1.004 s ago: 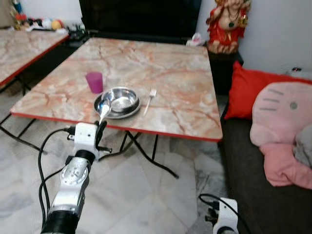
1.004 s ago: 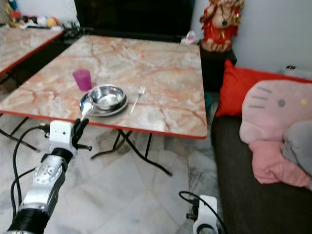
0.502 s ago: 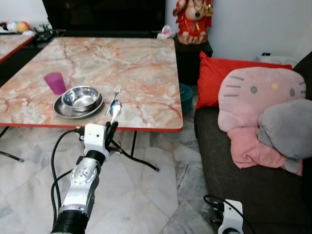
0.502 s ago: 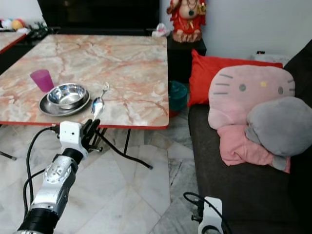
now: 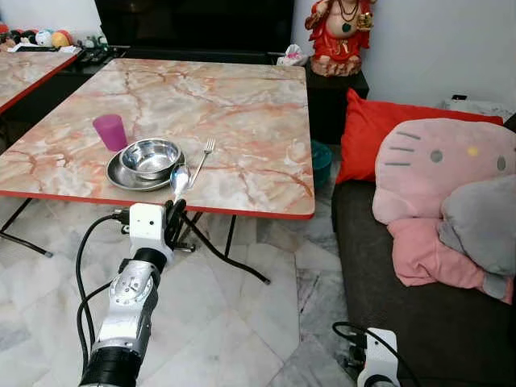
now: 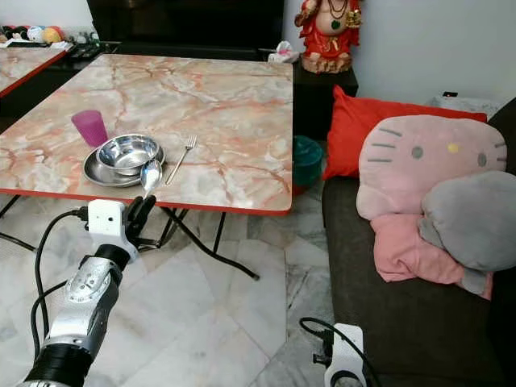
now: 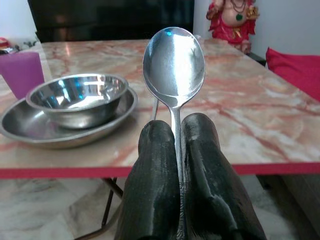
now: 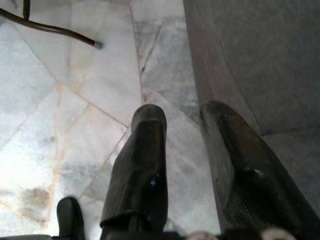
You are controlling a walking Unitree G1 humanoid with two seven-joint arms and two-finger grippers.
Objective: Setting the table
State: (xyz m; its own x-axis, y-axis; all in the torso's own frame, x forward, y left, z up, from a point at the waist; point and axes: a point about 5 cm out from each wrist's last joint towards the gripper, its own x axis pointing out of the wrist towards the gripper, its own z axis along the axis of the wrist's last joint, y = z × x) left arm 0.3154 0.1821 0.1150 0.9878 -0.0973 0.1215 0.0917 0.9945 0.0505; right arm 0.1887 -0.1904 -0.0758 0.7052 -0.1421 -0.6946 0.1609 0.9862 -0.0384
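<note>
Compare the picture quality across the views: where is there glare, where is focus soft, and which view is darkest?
Left wrist view: the spoon bowl is sharp with a bright glare streak, and the steel bowl reflects light; the figurine behind is soft. Eye views: evenly lit, sharp, with a sheen on the marble table. Right wrist view: darkest, the right end effector in shade over pale floor tiles.

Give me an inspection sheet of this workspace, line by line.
Surface: marble-pattern table with a red edge.
Job's things: steel bowl sits in the steel plate; fork lies right of them; purple cup stands to their left; spoon is held upright.
Clutter: nothing seen on the table.
Grippers: left gripper is shut on the spoon before the table's near edge; right gripper is open, hanging over the floor.
Cables: black cable loops along the left arm.
Surroundings: sofa with red cushion and pink plush pillow; second table at left.
</note>
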